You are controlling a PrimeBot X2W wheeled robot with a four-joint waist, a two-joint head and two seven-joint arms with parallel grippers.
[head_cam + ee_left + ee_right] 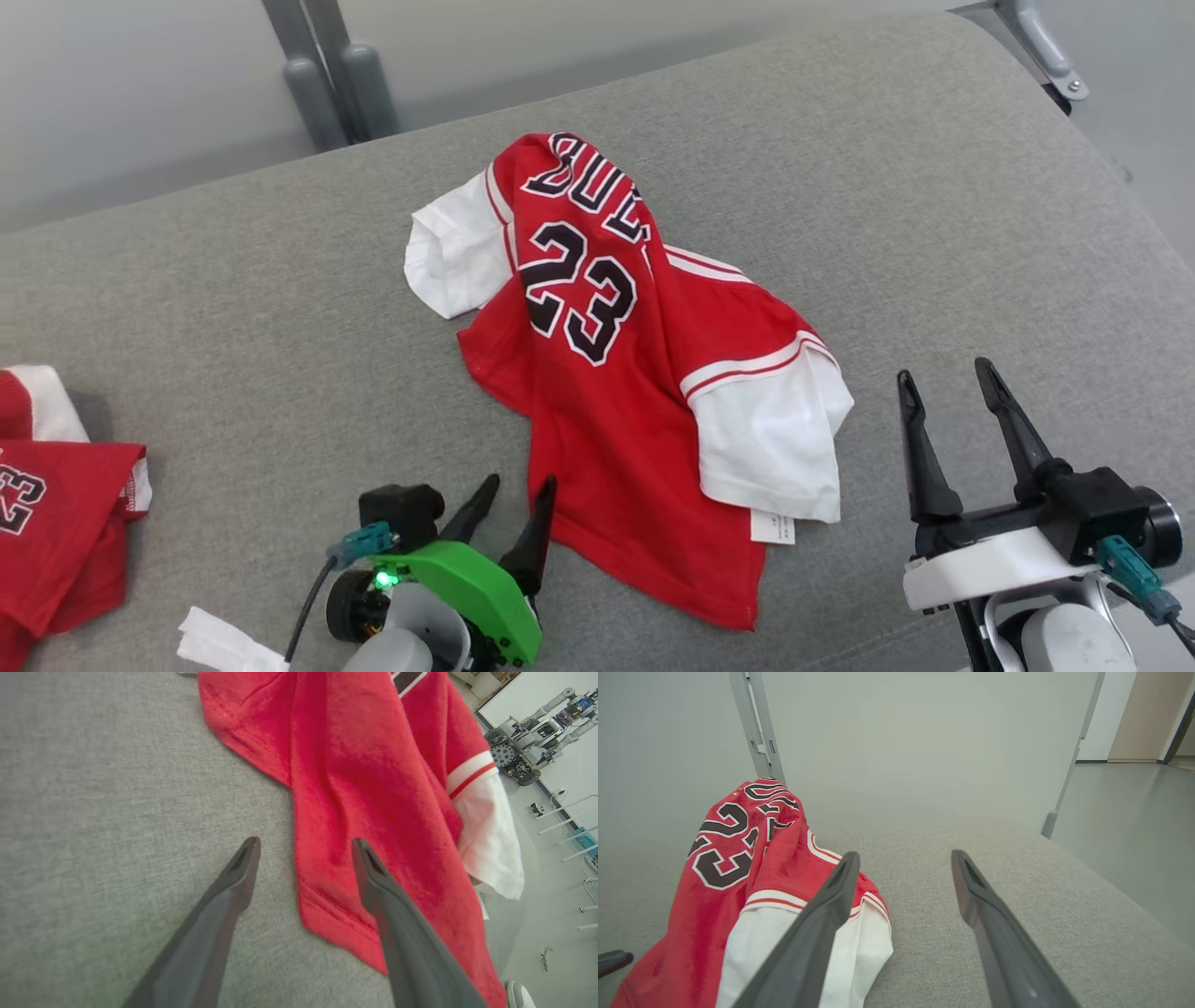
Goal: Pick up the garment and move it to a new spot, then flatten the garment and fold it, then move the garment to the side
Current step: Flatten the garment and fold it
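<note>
The garment (635,373) is a red jersey with white sleeves and a black "23", lying crumpled in the middle of the grey padded surface (233,280). My left gripper (519,489) stands open at the jersey's near left hem; in the left wrist view the hem of the garment (373,812) lies between and beyond its spread fingers, nothing held. My right gripper (943,378) is open just right of the white sleeve, apart from it. The right wrist view shows the garment (752,877) to the left of the right gripper (906,858).
A second red jersey (47,504) lies folded at the left edge. A white scrap (224,644) sits near the front beside my left arm. Grey metal frame legs (327,84) stand beyond the far edge. The surface's right side ends at an edge above the floor.
</note>
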